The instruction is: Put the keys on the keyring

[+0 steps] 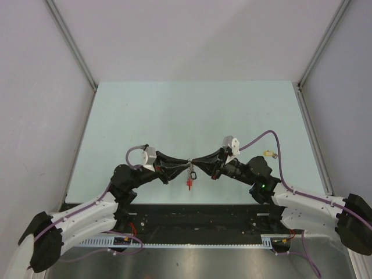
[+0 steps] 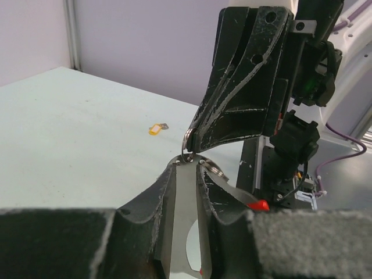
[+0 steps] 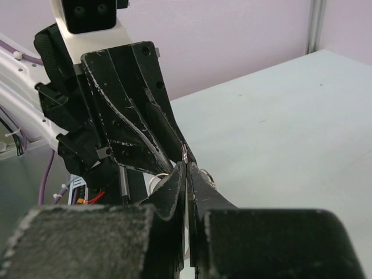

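Both grippers meet tip to tip above the near middle of the table. My left gripper (image 1: 183, 164) (image 2: 187, 165) holds the keyring's grey strap (image 2: 185, 215) flat between its fingers. The strap's red end piece (image 2: 258, 204) (image 1: 189, 185) hangs below. My right gripper (image 1: 197, 163) (image 3: 187, 165) is shut on the thin metal ring (image 2: 187, 149) (image 3: 185, 153) at its very tips. More wire loops (image 3: 206, 175) lie just behind those tips. A yellow-headed key (image 1: 268, 154) (image 2: 156, 129) lies alone on the table to the right, away from both grippers. No blue key shows.
The pale green table (image 1: 192, 110) is walled at the back and both sides. A purple cable (image 1: 264, 135) loops over the right arm near the yellow key. A black base rail (image 1: 192, 218) runs along the near edge under the arms.
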### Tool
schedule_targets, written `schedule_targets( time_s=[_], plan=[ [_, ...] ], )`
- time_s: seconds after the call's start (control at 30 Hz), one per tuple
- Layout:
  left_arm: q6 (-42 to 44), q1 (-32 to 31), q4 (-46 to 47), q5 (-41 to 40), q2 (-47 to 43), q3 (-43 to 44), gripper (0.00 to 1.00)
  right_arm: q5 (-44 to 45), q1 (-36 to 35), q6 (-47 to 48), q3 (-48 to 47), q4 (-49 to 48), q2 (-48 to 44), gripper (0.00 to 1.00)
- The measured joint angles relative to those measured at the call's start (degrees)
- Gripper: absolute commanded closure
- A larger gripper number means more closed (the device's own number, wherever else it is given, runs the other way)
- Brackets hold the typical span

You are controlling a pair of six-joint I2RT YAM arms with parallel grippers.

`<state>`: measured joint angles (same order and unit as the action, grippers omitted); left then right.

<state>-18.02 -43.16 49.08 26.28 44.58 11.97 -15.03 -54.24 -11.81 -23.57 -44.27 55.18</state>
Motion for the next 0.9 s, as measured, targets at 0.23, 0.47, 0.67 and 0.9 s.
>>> schedule_targets(
  time_s=[0.23,0.47,0.67,0.9],
  plan=[
    [-0.6,0.0,2.3,2.6,1.6,0.0,0.78,-1.8,0.4,-0.1,0.0,-0.1,0.0,1.0],
    [-2.3,0.0,5.6,5.0,3.4,0.0,0.87,-3.6,0.9,-0.2,0.0,-1.1,0.5,1.0],
    [-2.9,0.1,6.4,5.4,4.1,0.0,1.0,-4.9,1.2,-0.4,0.0,-1.7,0.9,1.0],
    [-2.0,0.2,2.8,4.7,1.0,0.0,1.0,-5.5,1.4,-0.3,0.0,-1.6,0.9,1.0]
  ],
)
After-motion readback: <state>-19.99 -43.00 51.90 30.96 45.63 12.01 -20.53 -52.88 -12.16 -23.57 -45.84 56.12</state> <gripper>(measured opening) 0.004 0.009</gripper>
